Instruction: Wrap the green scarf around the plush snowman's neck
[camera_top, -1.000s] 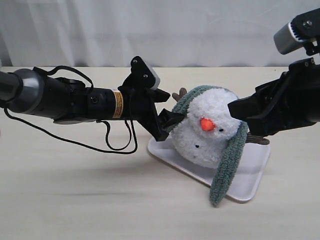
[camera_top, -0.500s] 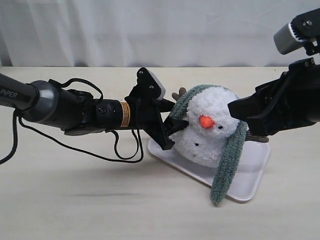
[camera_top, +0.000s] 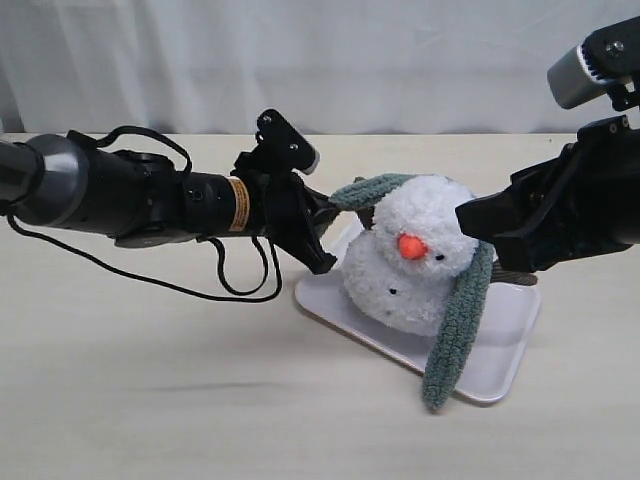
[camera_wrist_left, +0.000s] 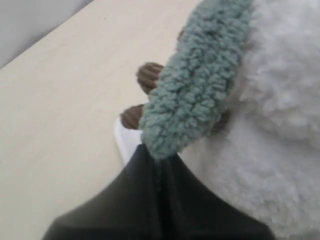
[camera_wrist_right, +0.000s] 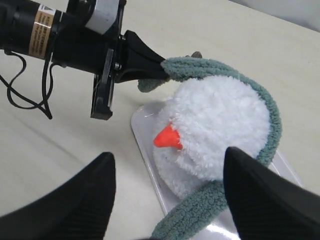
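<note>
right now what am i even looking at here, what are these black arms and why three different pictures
These are two robot arms, each ending in a gripper, working at a pale table. One picture is from a camera off to the side that sees the whole scene. The other two come from small cameras on each arm's wrist, looking along the gripper.

On the table lies a white tray, and on it sits a plush snowman with an orange nose. A green scarf is draped behind its head, one end hanging down past the tray's edge.

The left gripper is shut on the scarf's other end and holds it up beside the head; its wrist picture shows that pinch close up. The right gripper is open and holds nothing, its two dark fingers either side of the snowman in its wrist picture.
</note>
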